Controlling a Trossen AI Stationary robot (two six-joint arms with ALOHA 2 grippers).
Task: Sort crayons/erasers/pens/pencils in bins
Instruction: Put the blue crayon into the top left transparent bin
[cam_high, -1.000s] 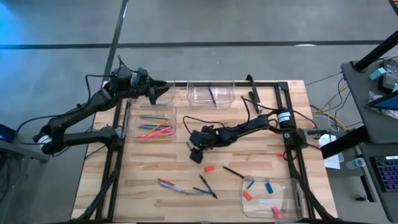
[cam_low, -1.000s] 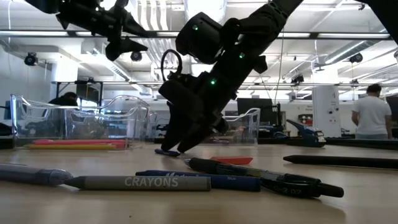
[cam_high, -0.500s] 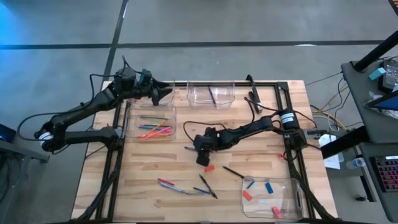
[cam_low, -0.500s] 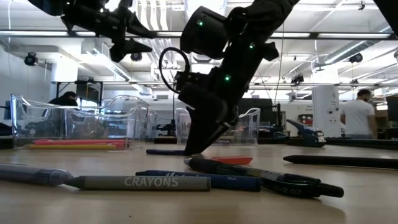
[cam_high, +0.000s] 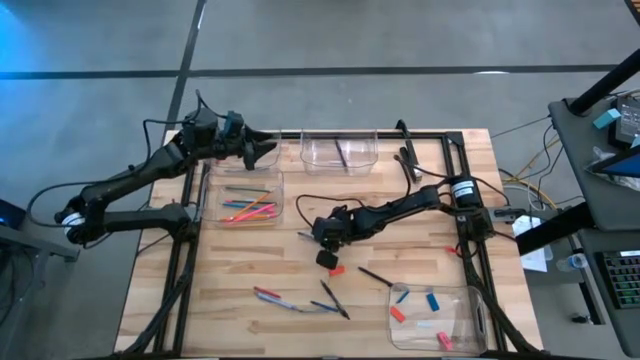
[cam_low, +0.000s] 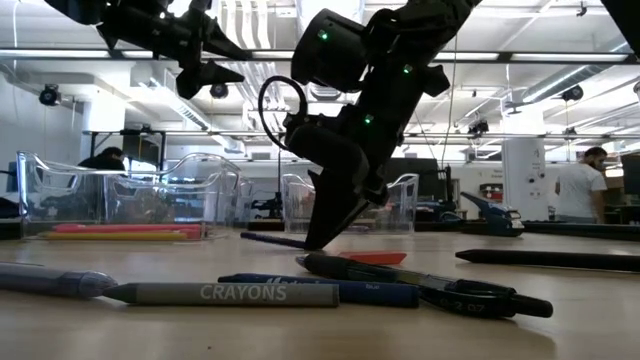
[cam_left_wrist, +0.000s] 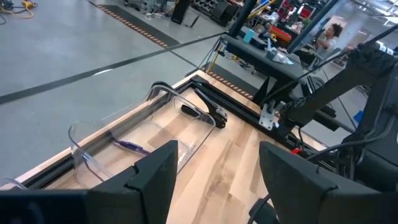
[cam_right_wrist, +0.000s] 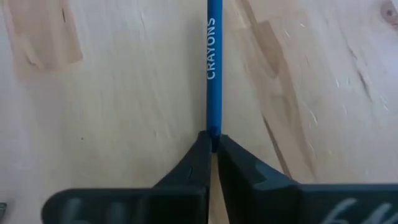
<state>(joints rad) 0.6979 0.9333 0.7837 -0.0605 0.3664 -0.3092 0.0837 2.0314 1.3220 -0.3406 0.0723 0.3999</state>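
My right gripper (cam_high: 313, 242) stands at the table's middle, shut on a blue crayon (cam_right_wrist: 213, 56) that bears the word CRAYONS. That crayon (cam_low: 268, 240) runs leftward from the fingers, low over the wood. My left gripper (cam_high: 262, 148) hovers open and holds nothing, above the far left corner beside the bin (cam_high: 243, 200) that holds coloured crayons. A red eraser (cam_high: 337, 269) and dark pens (cam_high: 333, 298) lie flat on the table near the front. The near right bin (cam_high: 435, 315) holds erasers. My right gripper pinches the blue crayon's near end (cam_right_wrist: 214, 129) between its two fingertips (cam_right_wrist: 198, 152). The fingers slant down from above, and the crayon runs on straight ahead of them. It lies low over the table; whether it is clear of the wood I cannot tell.
A far middle bin (cam_high: 340, 152) holds one dark pen (cam_left_wrist: 132, 147). More sticks lie at the near left (cam_high: 280, 298), and a pen (cam_high: 375, 276) lies by the eraser bin. A black frame (cam_high: 455, 160) edges the table. People stand in the room behind.
My right gripper has gone a little toward the table's near right, come down over the blue crayon's end and shut on it. The crayon has turned slightly on the table.
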